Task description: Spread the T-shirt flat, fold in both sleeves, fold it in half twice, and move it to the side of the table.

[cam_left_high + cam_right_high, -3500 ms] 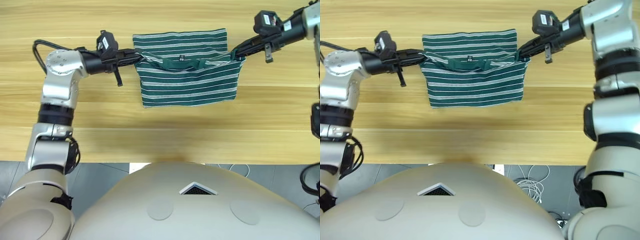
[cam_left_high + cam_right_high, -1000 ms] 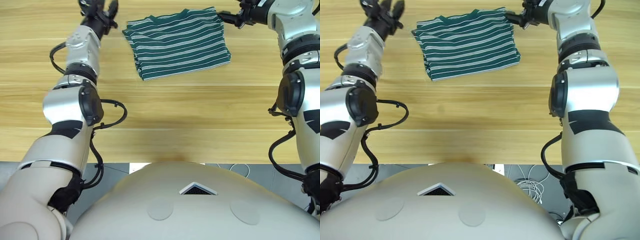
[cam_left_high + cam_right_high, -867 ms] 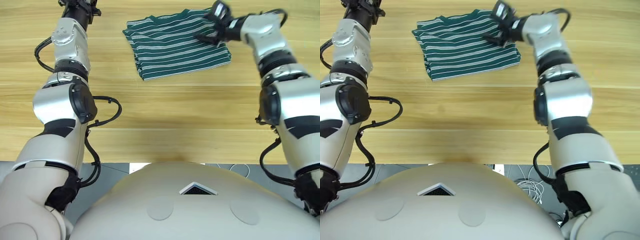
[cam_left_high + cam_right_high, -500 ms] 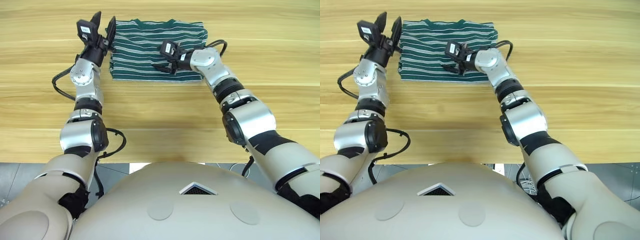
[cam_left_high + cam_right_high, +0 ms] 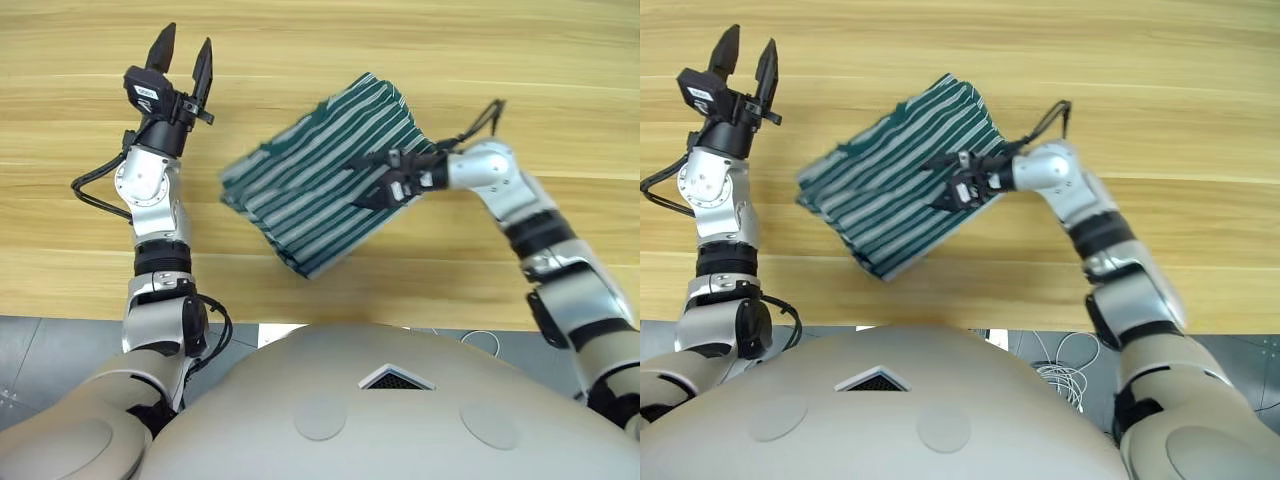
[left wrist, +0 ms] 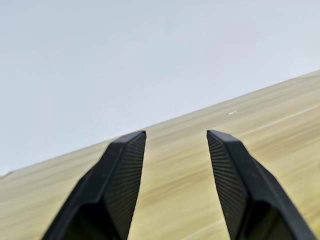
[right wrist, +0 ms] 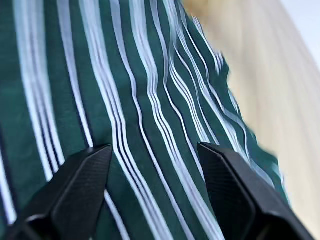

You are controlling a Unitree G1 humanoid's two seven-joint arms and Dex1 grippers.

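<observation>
The T-shirt [image 5: 315,185] sits folded into a compact rectangle, dark green with thin white stripes running along its length. It lies flat on the wooden tabletop [image 5: 400,60] but turned on a diagonal. One corner points away toward the far right, and the opposite corner points back at the near edge and stops short of it. Stacked layers show along its near-left side, and the stripes there bunch a little. A strip of plain green trim peeks out on the far-left edge. The right tool [image 5: 375,180] rests on the cloth near its right edge, fingers spread apart and touching the fabric.
</observation>
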